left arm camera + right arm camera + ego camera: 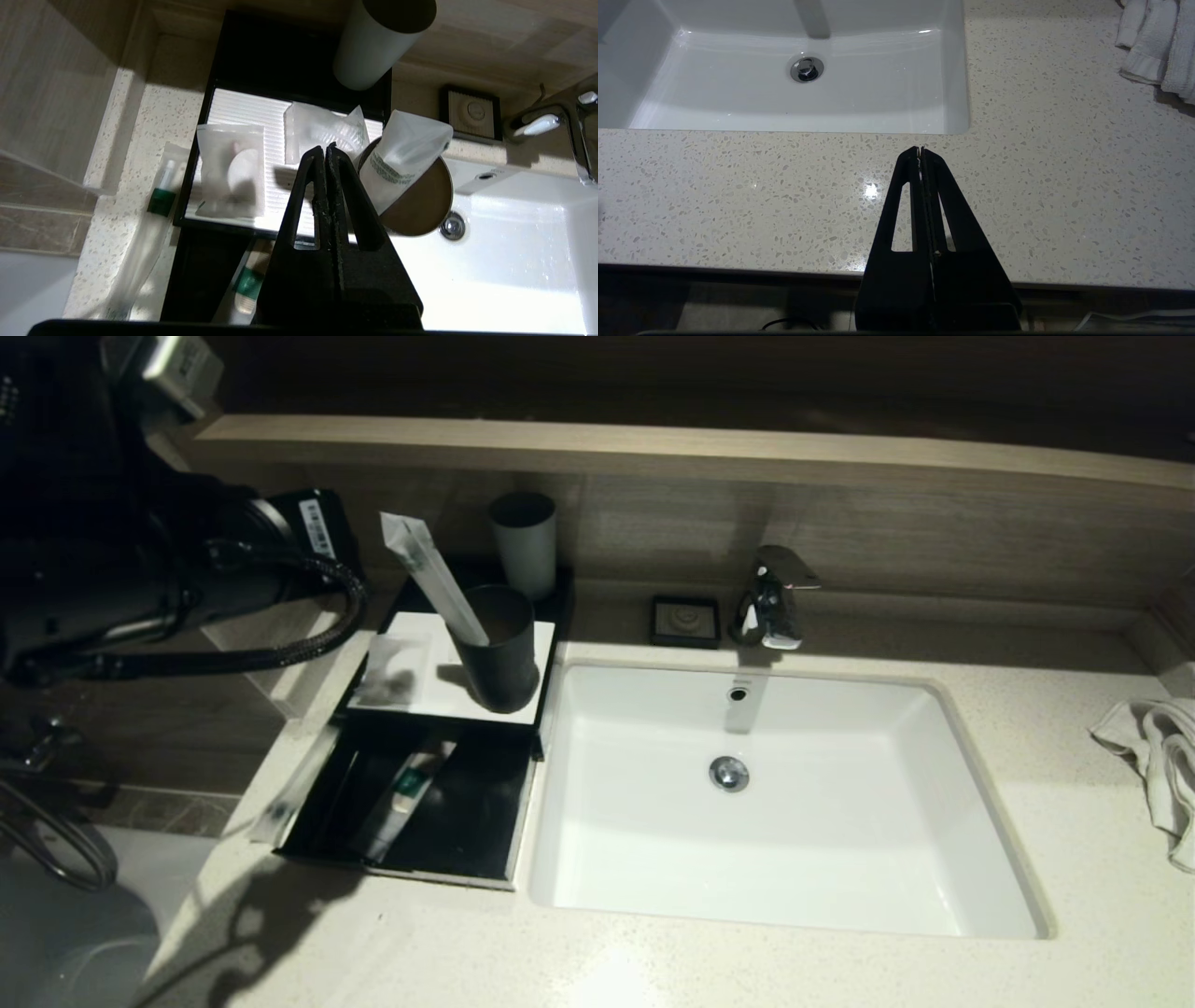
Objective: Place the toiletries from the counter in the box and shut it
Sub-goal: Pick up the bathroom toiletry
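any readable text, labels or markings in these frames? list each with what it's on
None can be read.
Packet in the dark cup: green print lines, too blurred.
Packet lying on the counter: green label, no legible words.
Packet in the open drawer: green label, illegible.
Sticker on the left arm: barcode-like print, too small.
Square dish: embossed round mark, no letters.

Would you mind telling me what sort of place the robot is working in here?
Most likely a hotel bathroom vanity: a white sink basin with a chrome faucet, packaged toiletries and a folded towel.
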Available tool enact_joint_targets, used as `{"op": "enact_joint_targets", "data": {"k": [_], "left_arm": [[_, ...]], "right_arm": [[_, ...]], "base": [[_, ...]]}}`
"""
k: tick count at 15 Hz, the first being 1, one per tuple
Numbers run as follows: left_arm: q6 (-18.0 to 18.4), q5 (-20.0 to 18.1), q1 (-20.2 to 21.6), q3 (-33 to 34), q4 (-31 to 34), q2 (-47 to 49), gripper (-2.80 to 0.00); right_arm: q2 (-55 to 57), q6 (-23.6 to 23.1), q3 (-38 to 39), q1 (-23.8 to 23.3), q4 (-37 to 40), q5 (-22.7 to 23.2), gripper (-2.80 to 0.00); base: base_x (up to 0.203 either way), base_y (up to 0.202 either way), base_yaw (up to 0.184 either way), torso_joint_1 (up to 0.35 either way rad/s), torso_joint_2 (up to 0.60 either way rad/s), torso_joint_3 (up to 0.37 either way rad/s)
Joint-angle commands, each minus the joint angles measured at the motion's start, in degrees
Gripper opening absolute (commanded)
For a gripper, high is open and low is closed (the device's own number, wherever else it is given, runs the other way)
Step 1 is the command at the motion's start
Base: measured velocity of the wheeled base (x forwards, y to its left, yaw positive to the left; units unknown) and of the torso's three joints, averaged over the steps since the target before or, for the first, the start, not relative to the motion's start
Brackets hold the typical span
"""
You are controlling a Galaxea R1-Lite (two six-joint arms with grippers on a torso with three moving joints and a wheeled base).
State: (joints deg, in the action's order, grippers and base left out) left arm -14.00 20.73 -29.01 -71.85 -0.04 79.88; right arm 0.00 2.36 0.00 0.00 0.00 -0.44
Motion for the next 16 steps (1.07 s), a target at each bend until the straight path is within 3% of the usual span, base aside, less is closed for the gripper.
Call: {"op": "enact_joint_targets", "data": {"k": [1, 6, 16], "left_arm": [[0.0, -0.2, -0.1, -5.0, 6.9, -1.2, -2.8], [2.4, -3.4, -0.2, -17.3, 28.8, -0.2, -2.8], [3.1, -4.3, -0.8, -23.1, 29.9, 5.3, -2.8]], "right_arm": [[0.0, 0.0, 0.0, 0.0, 0.0, 0.0, -2.8], [0.0, 0.0, 0.0, 0.0, 0.0, 0.0, -2.8], [0.0, 0.0, 0.0, 0.0, 0.0, 0.0, -2.8]], "base": [[0.0, 0.0, 0.0, 0.0, 0.0, 0.0], [0.0, 0.0, 0.0, 0.0, 0.0, 0.0], [0.0, 0.0, 0.0, 0.0, 0.0, 0.0]]}}
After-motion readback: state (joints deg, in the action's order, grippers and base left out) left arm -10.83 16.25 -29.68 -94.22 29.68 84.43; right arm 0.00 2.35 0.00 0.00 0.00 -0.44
